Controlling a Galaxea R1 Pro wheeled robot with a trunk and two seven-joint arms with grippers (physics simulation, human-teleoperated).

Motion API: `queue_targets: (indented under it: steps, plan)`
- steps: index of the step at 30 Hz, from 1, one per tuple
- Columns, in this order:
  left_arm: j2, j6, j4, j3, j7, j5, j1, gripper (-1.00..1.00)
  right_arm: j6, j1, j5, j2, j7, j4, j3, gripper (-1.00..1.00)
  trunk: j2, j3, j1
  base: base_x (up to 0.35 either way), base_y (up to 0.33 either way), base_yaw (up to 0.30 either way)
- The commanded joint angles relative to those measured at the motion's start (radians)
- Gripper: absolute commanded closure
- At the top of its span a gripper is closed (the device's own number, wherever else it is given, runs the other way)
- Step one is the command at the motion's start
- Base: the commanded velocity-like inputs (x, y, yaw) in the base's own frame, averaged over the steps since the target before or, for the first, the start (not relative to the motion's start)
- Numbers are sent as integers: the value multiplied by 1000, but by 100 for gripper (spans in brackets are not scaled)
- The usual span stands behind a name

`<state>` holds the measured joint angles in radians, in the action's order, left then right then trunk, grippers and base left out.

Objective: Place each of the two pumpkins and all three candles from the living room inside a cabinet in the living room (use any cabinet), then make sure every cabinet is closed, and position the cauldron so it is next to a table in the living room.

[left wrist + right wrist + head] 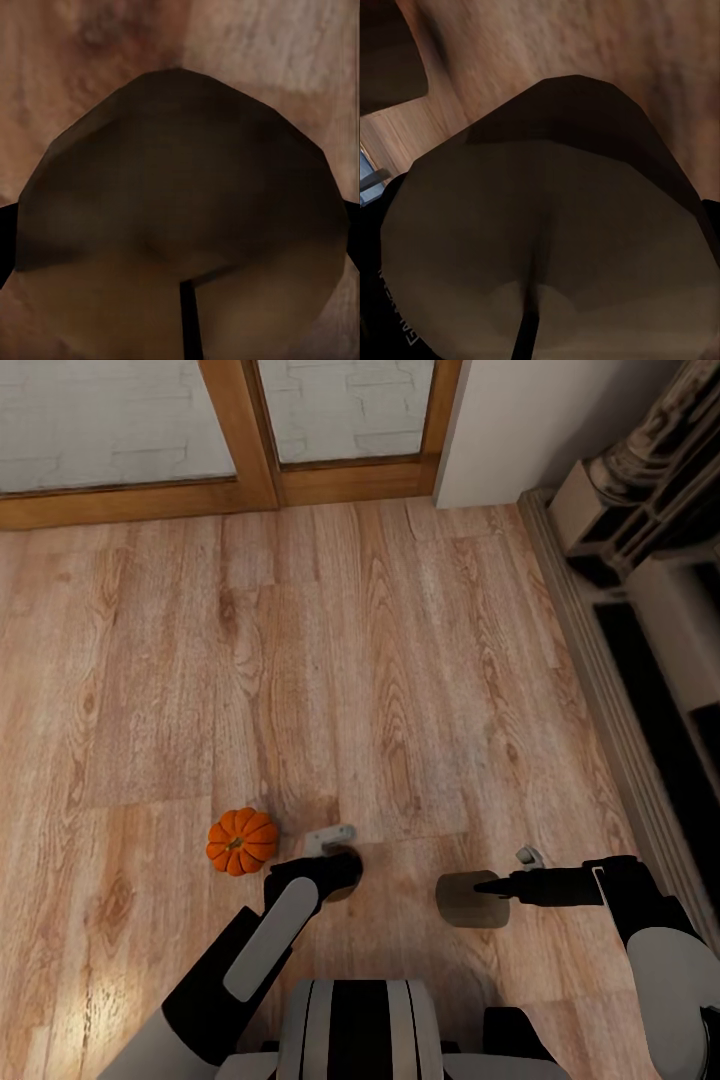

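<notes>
Sitting on the light wood plank floor [400,660], a small ribbed orange pumpkin [241,841] lies just beside the left gripper [335,838]; each gripper appears to hold a beige-brown cylinder.

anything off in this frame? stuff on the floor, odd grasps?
A pumpkin sits upright on the bare wood floor, beside the left gripper, not in any cabinet. Each gripper, left and right, appears to hold a beige-brown cylinder, possibly a candle: left one, right one. Nothing looks spilled or damaged.
</notes>
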<state>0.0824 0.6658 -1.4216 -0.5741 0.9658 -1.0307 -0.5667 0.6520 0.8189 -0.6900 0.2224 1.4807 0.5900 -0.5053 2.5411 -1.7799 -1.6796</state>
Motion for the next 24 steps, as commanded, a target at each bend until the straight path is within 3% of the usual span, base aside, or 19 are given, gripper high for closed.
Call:
queue_targets:
  steps: [1, 24]
  plan:
    - [0, 4, -4, -1, 8, -6, -1, 100, 11, 0, -16, -1, 7, 1, -6, 100, 0, -1, 0, 0, 0, 0]
    - [0, 3, -13, 0, 8, -6, -1, 100, 11, 0, -16, 2, 8, 20, -4, 100, 0, -1, 0, 0, 0, 0]
